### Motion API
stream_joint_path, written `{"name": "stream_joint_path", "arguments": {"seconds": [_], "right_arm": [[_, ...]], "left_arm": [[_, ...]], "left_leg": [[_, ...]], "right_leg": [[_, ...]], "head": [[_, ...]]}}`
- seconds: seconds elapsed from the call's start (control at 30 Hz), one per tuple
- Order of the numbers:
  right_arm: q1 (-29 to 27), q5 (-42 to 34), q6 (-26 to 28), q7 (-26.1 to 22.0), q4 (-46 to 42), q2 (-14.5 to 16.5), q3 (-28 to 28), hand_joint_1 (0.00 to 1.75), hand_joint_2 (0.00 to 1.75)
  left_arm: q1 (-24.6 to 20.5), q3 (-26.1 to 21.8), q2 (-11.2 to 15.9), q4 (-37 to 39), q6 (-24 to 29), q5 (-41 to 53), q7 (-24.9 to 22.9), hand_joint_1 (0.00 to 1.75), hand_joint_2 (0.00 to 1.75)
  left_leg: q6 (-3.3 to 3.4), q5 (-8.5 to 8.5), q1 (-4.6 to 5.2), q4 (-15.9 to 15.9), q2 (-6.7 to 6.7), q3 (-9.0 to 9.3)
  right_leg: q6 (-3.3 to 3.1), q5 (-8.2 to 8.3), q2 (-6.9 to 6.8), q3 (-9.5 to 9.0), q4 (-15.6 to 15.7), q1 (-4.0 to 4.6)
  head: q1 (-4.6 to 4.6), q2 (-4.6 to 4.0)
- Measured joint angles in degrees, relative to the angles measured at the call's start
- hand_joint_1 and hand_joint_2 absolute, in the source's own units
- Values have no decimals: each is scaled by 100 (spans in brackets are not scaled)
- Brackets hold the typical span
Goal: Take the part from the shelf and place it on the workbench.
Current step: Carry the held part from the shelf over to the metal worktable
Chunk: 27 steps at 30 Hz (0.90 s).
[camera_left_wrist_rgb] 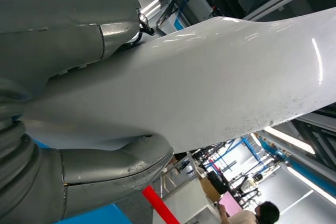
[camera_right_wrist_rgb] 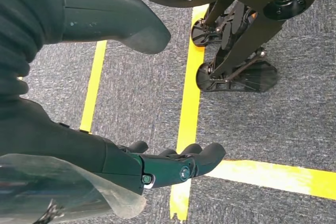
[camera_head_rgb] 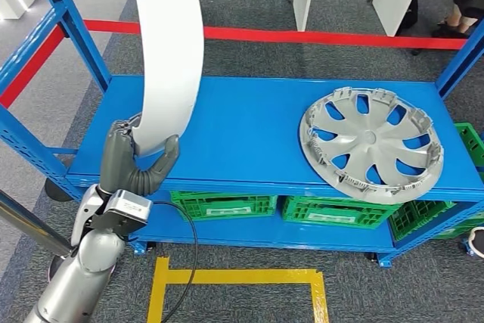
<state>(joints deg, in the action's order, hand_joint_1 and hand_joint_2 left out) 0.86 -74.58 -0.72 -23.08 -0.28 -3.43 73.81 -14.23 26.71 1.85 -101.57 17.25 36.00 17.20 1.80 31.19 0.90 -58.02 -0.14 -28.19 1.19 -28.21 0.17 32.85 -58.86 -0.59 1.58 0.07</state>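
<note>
Silver forearm rising from below ends in the left hand (camera_head_rgb: 132, 158), which clamps the lower end of the white curved panel (camera_head_rgb: 169, 54): thumb (camera_left_wrist_rgb: 118, 169) on one face, the other fingers (camera_left_wrist_rgb: 71, 14) on the opposite face, so the sheet is pinched through its thickness, as the left wrist view shows close up. Gripping at the narrow end lets the long panel stand nearly upright, its upper end tipped slightly back over the blue shelf (camera_head_rgb: 251, 130), where it is clear of the deck and of the rack post (camera_head_rgb: 80, 32) beside it. That looks like a carrying pose: the part seems already lifted off the shelf, with the move to the workbench not yet made. No workbench shows in these views, so I judge a turn or a walk is needed first.

Down by the floor, the right hand (camera_right_wrist_rgb: 158, 163) holds nothing, its fingers loosely extended over grey carpet and yellow floor tape (camera_right_wrist_rgb: 190, 98); it probably hangs idle because one hand is enough for so light a sheet.

Further right on the shelf lies a silver wheel cover (camera_head_rgb: 370, 145), flat, its rim reaching the front edge. Green crates (camera_head_rgb: 228, 206) sit on the tier below. Red tape (camera_head_rgb: 320, 37) crosses the floor beyond the rack.
</note>
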Motion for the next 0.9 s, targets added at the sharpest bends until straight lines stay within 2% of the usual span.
{"name": "stream_joint_path", "arguments": {"seconds": [0.4,0.5,0.57,0.6,0.67,0.7,0.73,0.77,0.8,0.83,0.9], "right_arm": [[1,0,0,0,0,29,0,0,175],[0,0,0,0,0,33,0,0,175],[1,-1,-1,-1,0,35,0,0,175],[2,0,-2,-1,0,35,0,0,175],[2,2,-4,-2,0,35,0,0,175],[0,2,-4,-2,0,35,0,0,175],[-3,2,-3,-2,0,35,0,0,175],[-6,2,-2,-2,0,35,0,0,175],[-6,2,-2,-2,0,35,0,0,175],[-4,2,-2,-2,0,35,0,0,175],[7,2,-2,-4,0,38,0,0,175]], "left_arm": [[0,-1,20,0,0,0,0,175,175],[0,-4,20,-9,0,0,0,175,175],[-2,-4,14,-24,1,0,2,175,175],[-2,-4,10,-30,3,0,4,175,175],[10,-4,7,-33,7,0,8,175,175],[21,-4,7,-33,9,0,8,175,175],[33,-4,7,-33,9,0,9,175,175],[42,-4,7,-33,9,0,9,175,175],[47,-4,6,-33,9,0,10,175,175],[50,-4,5,-33,9,0,11,175,175],[51,-5,5,-33,10,0,13,175,175]], "left_leg": [[24,8,30,-50,0,-23],[86,-40,40,-33,0,-37],[154,-142,12,65,23,-25],[183,-189,-6,119,34,-29],[214,-235,-19,151,52,-61],[214,-240,-19,141,59,-81],[212,-241,-19,130,66,-95],[206,-242,-21,119,71,-102],[196,-240,-25,106,72,-106],[178,-230,-31,86,72,-108],[117,-209,-24,27,66,-147]], "right_leg": [[42,26,0,1,4,-22],[101,78,2,-4,33,-36],[139,8,1,57,-17,-32],[148,-120,-1,142,-180,-27],[164,-494,-4,439,-854,-30],[177,-626,-4,589,-1221,-34],[190,-669,-6,680,-1457,-39],[200,-596,-8,673,-1476,-47],[207,-421,-13,556,-1261,-59],[216,-219,-20,367,-885,-76],[207,8,-19,-2,-247,-75]], "head": [[1,0],[2,0],[-5,0],[-14,0],[-28,0],[-28,0],[-27,0],[-27,0],[-28,0],[-28,0],[-34,1]]}}
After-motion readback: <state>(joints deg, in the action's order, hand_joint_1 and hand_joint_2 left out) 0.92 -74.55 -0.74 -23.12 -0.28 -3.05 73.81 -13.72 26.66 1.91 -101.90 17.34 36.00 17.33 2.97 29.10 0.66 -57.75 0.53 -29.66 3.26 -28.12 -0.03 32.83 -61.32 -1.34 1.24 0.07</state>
